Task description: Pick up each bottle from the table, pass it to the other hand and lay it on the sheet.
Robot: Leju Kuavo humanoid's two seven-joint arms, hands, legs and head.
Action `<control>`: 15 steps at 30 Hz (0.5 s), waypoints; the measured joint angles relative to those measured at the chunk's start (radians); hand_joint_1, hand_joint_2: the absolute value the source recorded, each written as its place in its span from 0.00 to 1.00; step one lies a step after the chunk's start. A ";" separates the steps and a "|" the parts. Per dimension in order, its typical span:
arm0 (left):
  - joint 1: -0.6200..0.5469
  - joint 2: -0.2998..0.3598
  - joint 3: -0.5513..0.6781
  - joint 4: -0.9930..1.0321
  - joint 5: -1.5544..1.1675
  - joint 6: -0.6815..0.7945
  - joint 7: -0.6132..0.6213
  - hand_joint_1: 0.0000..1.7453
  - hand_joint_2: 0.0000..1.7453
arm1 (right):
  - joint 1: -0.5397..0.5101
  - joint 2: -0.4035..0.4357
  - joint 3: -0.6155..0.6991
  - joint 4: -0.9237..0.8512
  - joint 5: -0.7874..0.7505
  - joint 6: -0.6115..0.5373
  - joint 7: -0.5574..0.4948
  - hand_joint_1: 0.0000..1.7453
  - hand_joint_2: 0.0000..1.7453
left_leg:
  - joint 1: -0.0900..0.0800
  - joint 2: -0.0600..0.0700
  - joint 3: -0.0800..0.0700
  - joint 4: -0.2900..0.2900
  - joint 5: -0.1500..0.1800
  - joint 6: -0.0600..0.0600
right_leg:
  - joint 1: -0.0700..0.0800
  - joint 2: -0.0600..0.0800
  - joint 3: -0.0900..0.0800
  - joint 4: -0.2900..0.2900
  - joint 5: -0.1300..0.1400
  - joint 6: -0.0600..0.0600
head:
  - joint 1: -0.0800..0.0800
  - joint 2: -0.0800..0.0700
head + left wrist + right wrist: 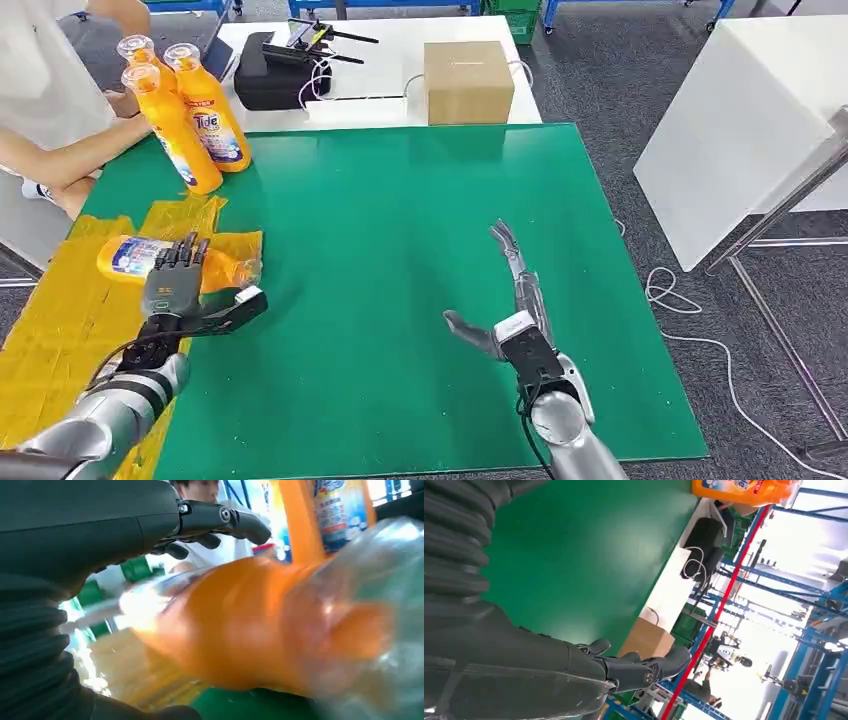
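While left hand [178, 285] moves spread at lying bottle [135, 257] | right hand [505, 300] spread, empty

Bright, even light falls from overhead on the green tabletop [400, 250], where shadows are faint and soft. In the left wrist view the orange bottle [240, 630] is badly blurred, with glare beside it; windows beyond the tabletop blow out white
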 measured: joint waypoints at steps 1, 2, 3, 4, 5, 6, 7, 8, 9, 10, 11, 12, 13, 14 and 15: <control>0.001 -0.007 0.011 0.000 0.021 0.004 -0.029 0.00 1.00 | 0.000 0.000 0.000 0.000 0.007 -0.005 0.000 0.00 1.00 | 0.000 0.000 0.000 0.000 0.000 0.000 | 0.000 0.000 0.000 0.000 0.000 0.000 | 0.000 0.000; 0.004 -0.016 0.031 -0.001 0.053 0.010 -0.081 0.00 1.00 | 0.000 0.000 0.002 0.000 0.015 -0.011 0.001 0.00 1.00 | 0.000 0.000 0.000 0.000 0.000 0.000 | 0.000 0.000 0.000 0.000 0.000 0.000 | 0.000 0.000; 0.010 -0.025 0.046 -0.005 0.077 0.013 -0.122 0.00 1.00 | 0.000 0.001 0.002 0.000 0.021 -0.015 0.001 0.00 1.00 | 0.000 0.000 0.000 0.000 0.000 0.000 | 0.000 0.000 0.000 0.000 0.000 0.000 | 0.000 0.000; 0.022 -0.040 0.069 -0.025 0.092 0.015 -0.167 0.00 1.00 | 0.000 0.001 0.004 0.000 0.024 -0.020 0.001 0.00 1.00 | 0.000 0.000 0.000 0.000 0.000 0.000 | 0.000 0.000 0.000 0.000 0.000 0.000 | 0.000 0.000; 0.040 -0.050 0.087 -0.060 0.082 0.018 -0.208 0.00 1.00 | 0.001 0.002 0.006 0.000 0.022 -0.025 0.000 0.00 1.00 | 0.000 0.000 0.001 0.000 0.000 0.000 | 0.000 0.000 0.000 0.000 0.000 0.000 | 0.000 0.000; 0.060 -0.070 0.119 -0.109 0.062 0.018 -0.244 0.00 1.00 | 0.003 0.003 0.006 0.000 0.017 -0.029 -0.002 0.00 1.00 | 0.000 0.000 0.000 0.000 0.000 0.000 | 0.000 0.000 0.000 0.000 0.000 0.000 | 0.000 0.000; 0.080 -0.081 0.146 -0.159 0.052 0.019 -0.268 0.00 1.00 | 0.007 0.005 0.006 0.000 0.013 -0.032 -0.003 0.00 1.00 | 0.000 0.000 0.000 0.000 0.000 0.000 | 0.000 0.000 0.000 0.000 0.000 0.000 | 0.000 0.000; 0.094 -0.101 0.177 -0.201 0.048 0.020 -0.285 0.00 1.00 | 0.010 0.006 0.006 0.000 0.011 -0.034 -0.006 0.00 1.00 | 0.000 0.000 0.000 0.000 0.000 0.000 | 0.000 0.000 0.000 0.000 0.000 0.000 | 0.001 0.000; 0.106 -0.122 0.207 -0.237 0.056 0.020 -0.322 0.00 1.00 | 0.014 0.006 0.007 -0.002 0.006 -0.043 -0.017 0.00 1.00 | 0.000 0.000 0.000 0.000 0.000 0.000 | 0.000 0.000 -0.001 0.000 0.000 0.000 | 0.000 0.000; 0.120 -0.140 0.231 -0.275 0.067 0.020 -0.369 0.00 1.00 | 0.020 0.008 0.006 -0.005 0.003 -0.051 -0.026 0.00 1.00 | -0.001 0.001 0.000 0.000 0.000 0.000 | 0.000 0.001 -0.001 0.000 0.000 0.000 | 0.000 0.000; 0.146 -0.175 0.263 -0.334 0.081 0.021 -0.434 0.00 1.00 | 0.031 0.008 0.005 -0.016 -0.006 -0.063 -0.041 0.00 1.00 | -0.003 0.001 0.000 0.001 -0.001 0.000 | 0.000 0.001 -0.001 -0.001 0.000 0.000 | -0.001 0.000; 0.182 -0.207 0.291 -0.423 0.098 0.021 -0.521 0.00 1.00 | 0.050 0.009 -0.001 -0.034 -0.014 -0.073 -0.057 0.00 1.00 | -0.003 0.001 0.000 0.000 -0.001 0.000 | 0.000 0.001 -0.002 -0.001 0.000 0.000 | 0.000 0.000; 0.211 -0.252 0.317 -0.505 0.109 0.024 -0.590 0.00 1.00 | 0.066 0.010 -0.006 -0.053 -0.021 -0.079 -0.069 0.00 1.00 | -0.003 -0.002 -0.001 0.000 -0.001 0.000 | 0.000 -0.001 -0.002 -0.001 -0.001 0.000 | 0.000 0.000; 0.239 -0.287 0.328 -0.561 0.120 0.024 -0.624 0.00 1.00 | 0.077 0.010 -0.008 -0.067 -0.022 -0.082 -0.073 0.00 1.00 | -0.003 -0.004 -0.002 0.000 -0.001 0.000 | 0.000 -0.003 -0.002 -0.001 -0.001 0.000 | 0.001 0.000; 0.273 -0.327 0.328 -0.636 0.145 0.024 -0.642 0.00 1.00 | 0.088 0.010 -0.010 -0.087 -0.030 -0.081 -0.077 0.00 1.00 | -0.003 -0.004 -0.003 0.000 -0.002 0.001 | -0.001 -0.002 -0.002 -0.001 -0.001 0.000 | 0.000 0.000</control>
